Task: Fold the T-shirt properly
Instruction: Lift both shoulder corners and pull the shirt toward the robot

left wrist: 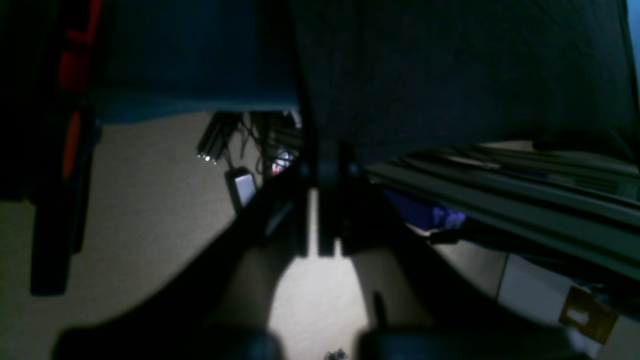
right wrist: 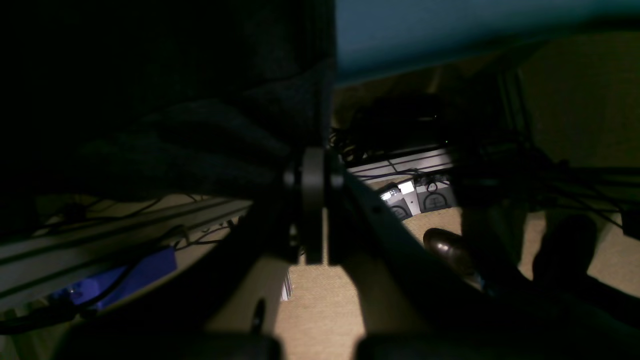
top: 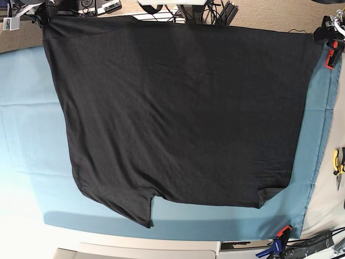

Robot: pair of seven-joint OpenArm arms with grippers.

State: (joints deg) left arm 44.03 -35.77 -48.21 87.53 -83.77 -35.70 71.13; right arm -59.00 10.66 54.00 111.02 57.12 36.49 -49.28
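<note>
Black shirt lies spread, plain side up, over the teal cloth on the bench. Both grippers, left and right, pinch its far corners off the edge: spreading step. Next, I'd guess, release and begin folding.

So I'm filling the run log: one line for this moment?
T-shirt: spread, plain side up, on teal cloth | left pincer: shut on T-shirt | right pincer: shut on T-shirt

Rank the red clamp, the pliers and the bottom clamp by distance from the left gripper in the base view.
1. red clamp: just below the left gripper, top right.
2. pliers: right edge, about midway down.
3. bottom clamp: lower right corner, farthest.
</note>
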